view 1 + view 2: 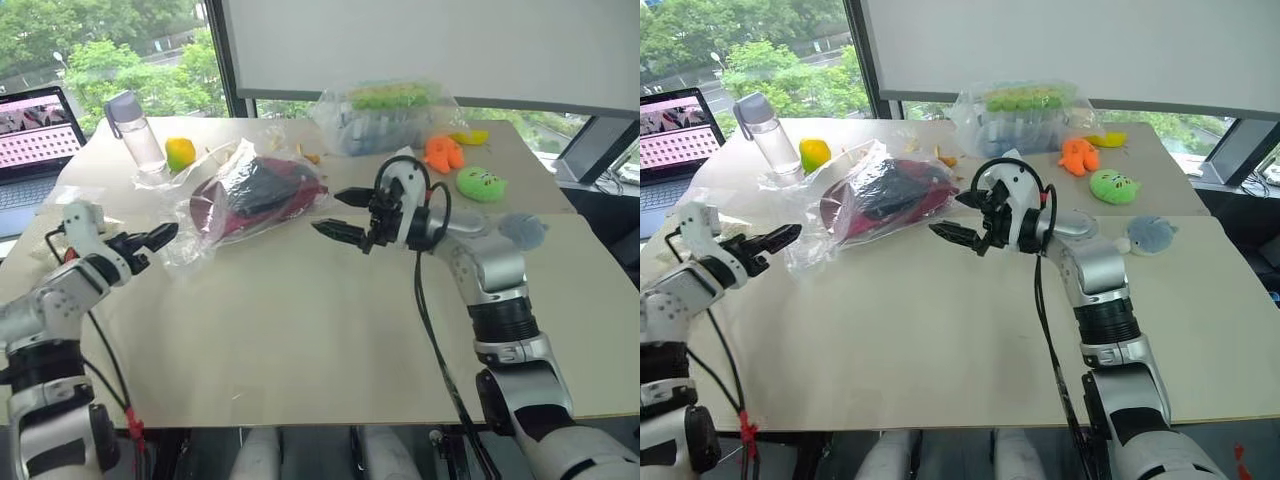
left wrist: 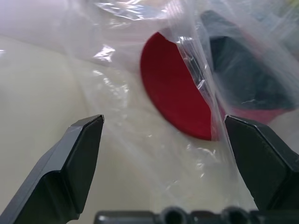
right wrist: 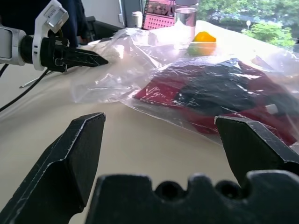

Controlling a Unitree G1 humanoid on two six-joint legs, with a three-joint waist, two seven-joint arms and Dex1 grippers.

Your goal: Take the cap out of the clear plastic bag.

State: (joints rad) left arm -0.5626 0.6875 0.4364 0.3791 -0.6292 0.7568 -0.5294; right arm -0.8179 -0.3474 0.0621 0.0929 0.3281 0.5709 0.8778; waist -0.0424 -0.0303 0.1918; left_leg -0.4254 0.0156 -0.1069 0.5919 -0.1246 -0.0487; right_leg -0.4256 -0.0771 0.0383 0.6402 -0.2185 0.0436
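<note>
The clear plastic bag [image 1: 185, 245] lies crumpled on the far left half of the table. The dark red cap [image 1: 255, 195] is inside it, black lining showing. My left gripper [image 1: 165, 238] is open, level with the table and just short of the bag's left end. In the left wrist view the red brim [image 2: 175, 98] sits behind plastic between the spread fingers [image 2: 77, 158]. My right gripper [image 1: 330, 212] is open too, hovering beside the bag's right end and pointing left at it. The right wrist view shows the bagged cap [image 3: 219, 93] and the left gripper [image 3: 88, 58] beyond it.
Behind the bag stand a water bottle [image 1: 135, 130] and a yellow-green fruit [image 1: 180, 153], with a laptop [image 1: 35, 140] at the far left. A wrapped tray with green contents [image 1: 390, 115] is at the back. Orange [image 1: 443, 153], green [image 1: 481, 183] and grey-blue [image 1: 522, 230] plush toys lie at the right.
</note>
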